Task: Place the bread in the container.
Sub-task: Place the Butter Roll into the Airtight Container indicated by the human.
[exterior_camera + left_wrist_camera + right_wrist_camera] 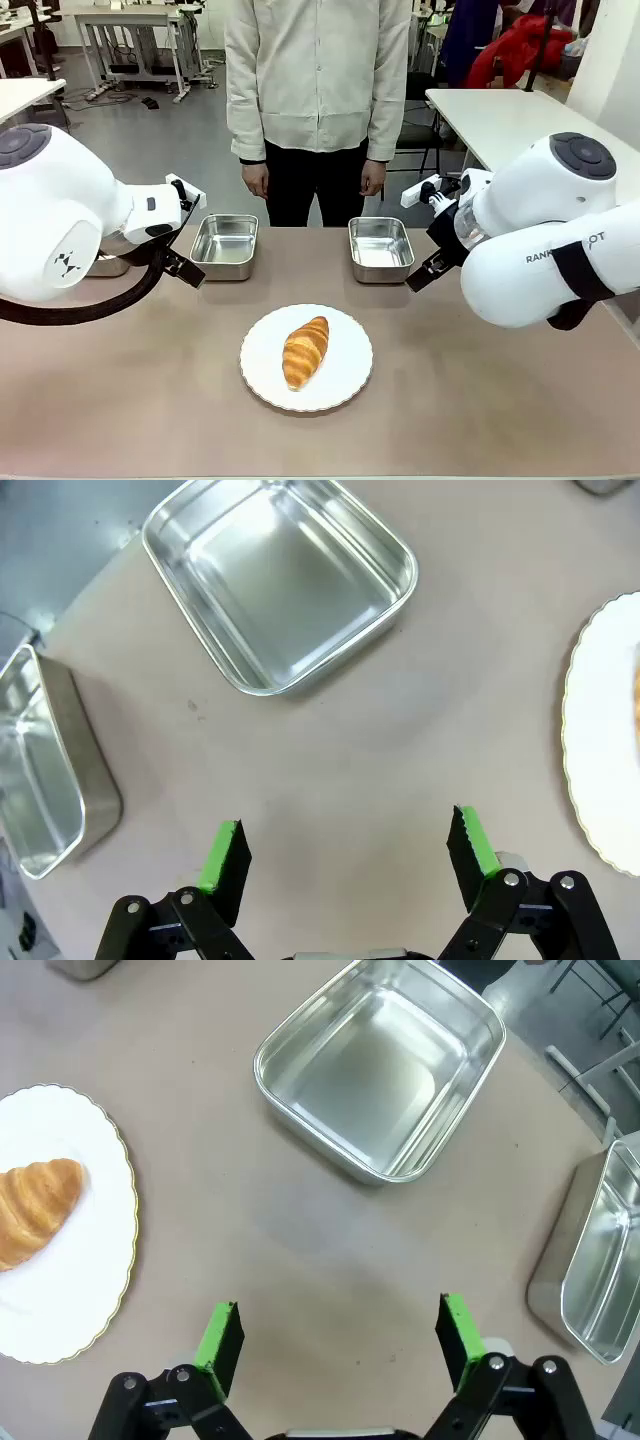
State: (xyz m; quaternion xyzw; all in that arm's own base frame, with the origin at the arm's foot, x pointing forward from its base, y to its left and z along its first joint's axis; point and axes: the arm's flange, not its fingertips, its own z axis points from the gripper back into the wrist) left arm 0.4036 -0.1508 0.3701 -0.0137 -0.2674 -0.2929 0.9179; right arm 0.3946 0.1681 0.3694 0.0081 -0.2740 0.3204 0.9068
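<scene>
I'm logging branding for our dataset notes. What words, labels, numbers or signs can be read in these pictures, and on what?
"RANK": partial print on the right arm, on its white casing, cut short by a black strap.
"OT": same casing, past the strap.
On the left arm: a small dark emblem, no letters.
No print on the bread, the plate or the pans.

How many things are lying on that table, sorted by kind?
Stainless-steel pans: 4
Croissant: 1
White plate: 1
Total: 6
</scene>
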